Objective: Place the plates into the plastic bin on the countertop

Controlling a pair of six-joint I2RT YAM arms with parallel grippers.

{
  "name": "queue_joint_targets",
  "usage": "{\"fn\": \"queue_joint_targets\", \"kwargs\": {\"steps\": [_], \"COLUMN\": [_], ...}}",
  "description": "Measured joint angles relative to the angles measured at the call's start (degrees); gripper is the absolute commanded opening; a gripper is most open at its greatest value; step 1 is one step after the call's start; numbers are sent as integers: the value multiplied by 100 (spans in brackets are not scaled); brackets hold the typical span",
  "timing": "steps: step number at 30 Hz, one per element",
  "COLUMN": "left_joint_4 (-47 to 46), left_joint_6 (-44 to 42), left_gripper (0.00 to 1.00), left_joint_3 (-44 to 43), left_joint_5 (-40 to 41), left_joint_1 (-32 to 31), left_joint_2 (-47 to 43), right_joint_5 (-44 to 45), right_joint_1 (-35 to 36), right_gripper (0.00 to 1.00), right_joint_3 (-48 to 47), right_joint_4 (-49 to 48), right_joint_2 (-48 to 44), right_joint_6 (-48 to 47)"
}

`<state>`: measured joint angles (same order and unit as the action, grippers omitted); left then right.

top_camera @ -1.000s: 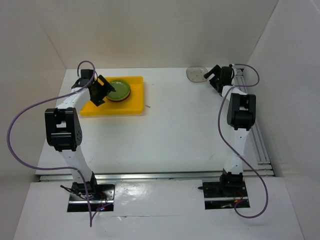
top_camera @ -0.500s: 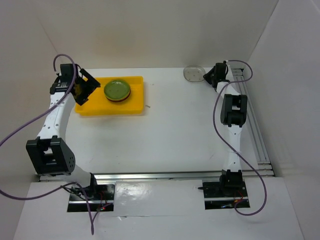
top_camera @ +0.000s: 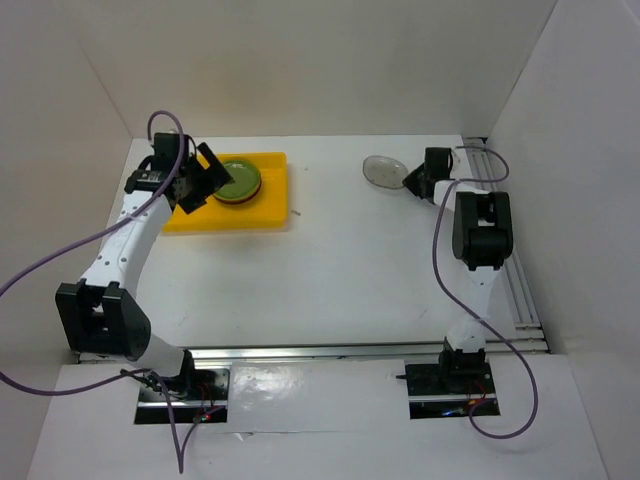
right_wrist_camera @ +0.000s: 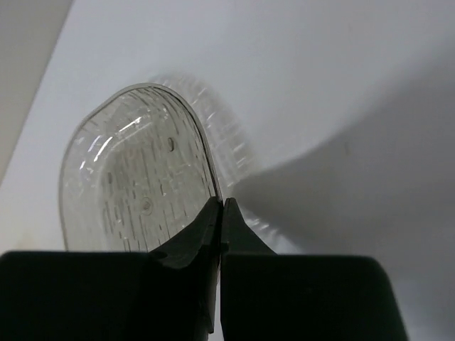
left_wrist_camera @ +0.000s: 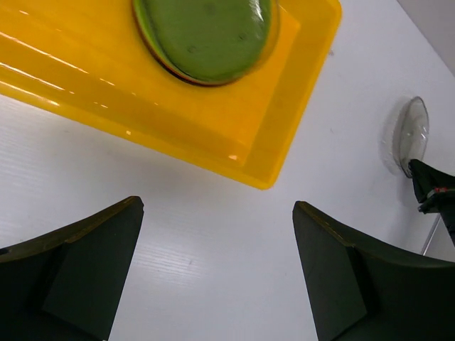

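Grey plate (right_wrist_camera: pixel 135 170) (one) pinched by right gripper (right_wrist_camera: pixel 220 207).

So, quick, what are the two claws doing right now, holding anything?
Left gripper: open, holding nothing, hovering by the yellow bin.
Right gripper: closed on the rim of the translucent grey plate.

Stacked plates (top_camera: pixel 236 181) in bin (top_camera: pixel 268 216), lone plate (top_camera: pixel 381 170) well right
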<state>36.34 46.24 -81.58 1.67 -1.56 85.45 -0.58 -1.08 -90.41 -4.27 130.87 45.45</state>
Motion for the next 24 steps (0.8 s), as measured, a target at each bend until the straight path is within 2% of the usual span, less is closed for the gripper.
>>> {"fn": "queue_joint_targets", "kwargs": {"steps": [5, 8, 12, 17, 24], "left_joint_4": [-295, -560, -1071, -1720, -2413], "left_joint_6": [-109, -122, -122, -66, 118], "left_gripper": [100, 100, 100, 100, 100], "left_joint_3": [293, 450, 964, 1707, 1812], "left_joint_5": [-55, -216, -533, -935, -1233], "left_joint_1": [-789, -1202, -1569, -1827, -2138], "left_joint_2": [-214, -343, -535, -623, -573], "right_joint_5": [-142, -352, -538, -715, -640], "right_joint_1": [260, 422, 715, 1113, 1443], "right_gripper": [0, 0, 0, 0, 0], "right_joint_3": [2094, 2916, 3359, 3755, 4002], "right_joint_4": [52, 79, 195, 271, 605], "right_joint_2": [-1788, -2844, -4054, -5121, -5488], "right_joint_6": [11, -107, -544, -1075, -1373]}}
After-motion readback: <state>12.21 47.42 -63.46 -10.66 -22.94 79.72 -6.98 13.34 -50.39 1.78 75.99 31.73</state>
